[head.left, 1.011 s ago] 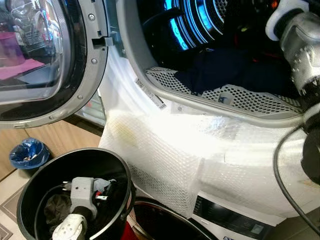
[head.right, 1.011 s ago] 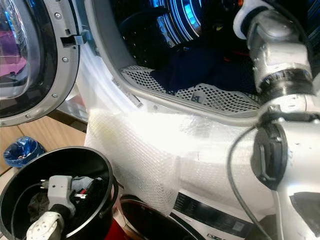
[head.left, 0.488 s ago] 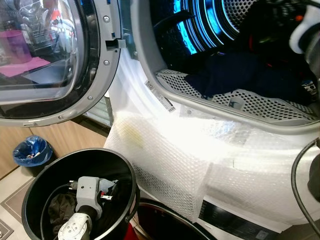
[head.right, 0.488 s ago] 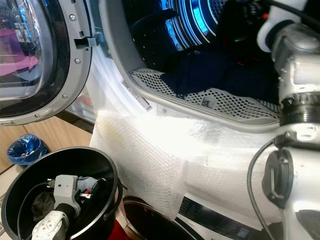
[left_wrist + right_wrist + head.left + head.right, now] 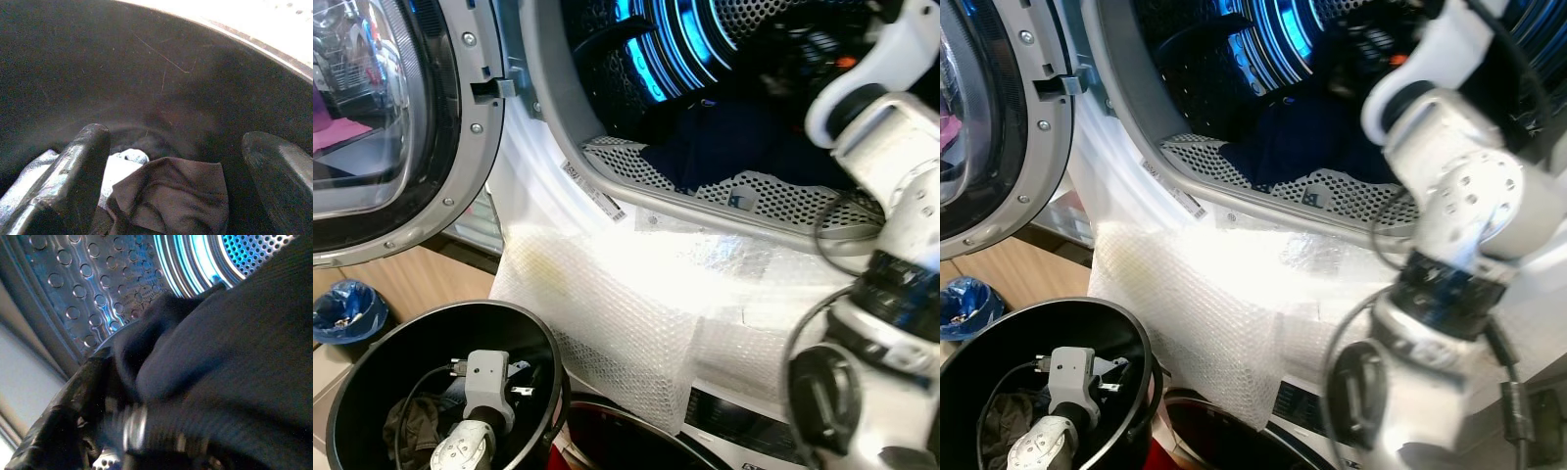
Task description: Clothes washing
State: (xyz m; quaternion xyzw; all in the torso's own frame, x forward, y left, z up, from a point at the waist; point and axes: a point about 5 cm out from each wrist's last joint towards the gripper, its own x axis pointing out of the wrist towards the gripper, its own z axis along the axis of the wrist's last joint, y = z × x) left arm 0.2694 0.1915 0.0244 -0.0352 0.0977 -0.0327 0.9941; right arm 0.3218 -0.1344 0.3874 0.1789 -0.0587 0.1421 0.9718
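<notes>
The washing machine's door stands wide open on the left. Navy clothing lies in the blue-lit drum, just behind the perforated rim. My right arm reaches through the opening into the drum. In the right wrist view a navy garment lies close over the camera and beside one black finger. My left gripper hangs open inside the black bucket, just above a dark cloth and a pale one at the bottom.
Bubble wrap covers the machine's front below the opening. A blue bin bag sits on the floor at the left by a wooden panel. A second dark round rim and something red lie beside the bucket.
The camera has shifted slightly. My right arm's elbow and forearm have come further into view, bent in front of the drum opening. The left gripper stays in the bucket.
</notes>
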